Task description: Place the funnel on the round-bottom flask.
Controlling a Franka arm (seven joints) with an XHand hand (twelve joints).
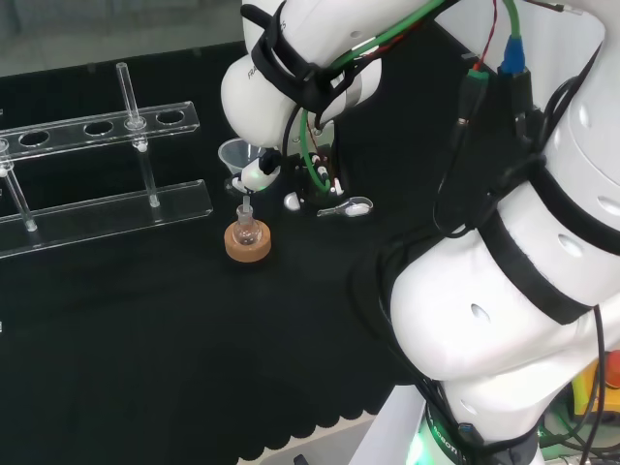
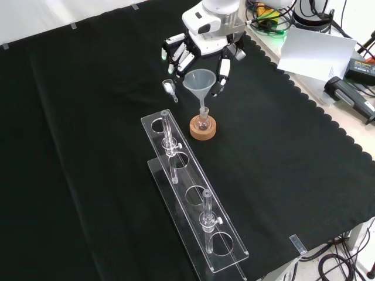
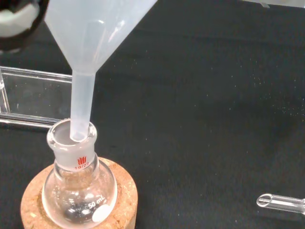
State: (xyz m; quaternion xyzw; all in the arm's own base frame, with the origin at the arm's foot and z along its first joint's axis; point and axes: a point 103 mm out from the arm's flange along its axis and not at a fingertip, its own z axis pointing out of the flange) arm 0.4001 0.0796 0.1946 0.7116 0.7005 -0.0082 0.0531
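Fingers (image 2: 224,69) pinch the funnel (image 2: 199,82), stem tip inside the flask (image 3: 78,183) neck.

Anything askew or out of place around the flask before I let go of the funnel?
One thing: the funnel leans. In the wrist view its stem enters the round-bottom flask neck at a slant, and the cone is off to one side. The flask sits upright in its cork ring. A small glass piece lies loose on the cloth. No spills.
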